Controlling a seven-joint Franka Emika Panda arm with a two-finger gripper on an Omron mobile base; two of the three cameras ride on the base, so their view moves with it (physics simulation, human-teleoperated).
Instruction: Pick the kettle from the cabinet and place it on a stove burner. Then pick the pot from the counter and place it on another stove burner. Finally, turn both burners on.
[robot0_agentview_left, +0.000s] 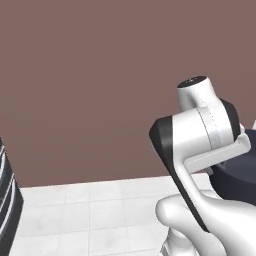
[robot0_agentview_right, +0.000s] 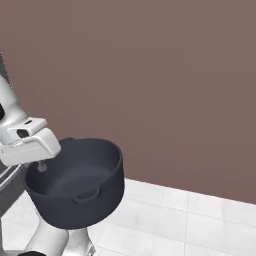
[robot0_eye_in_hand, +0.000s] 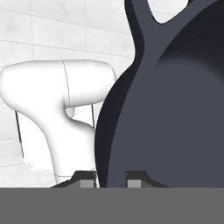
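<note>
Clearly, we see the pot (robot0_agentview_right: 75, 187) as a round, dark navy-black vessel without a lid, its deep hollow open upward and a small loop handle on the near side of its wall. It hangs in the air in front of a brown wall (robot0_agentview_right: 165, 75) and above a white tiled floor (robot0_agentview_right: 200, 220), carried by the arm. Our end effector (robot0_eye_in_hand: 111, 178) is narrowed onto the pot's rim at its left side, one fingertip (robot0_eye_in_hand: 87, 180) outside the wall and one inside. From the hand camera the pot's dark wall rises just beyond the fingertips.
</note>
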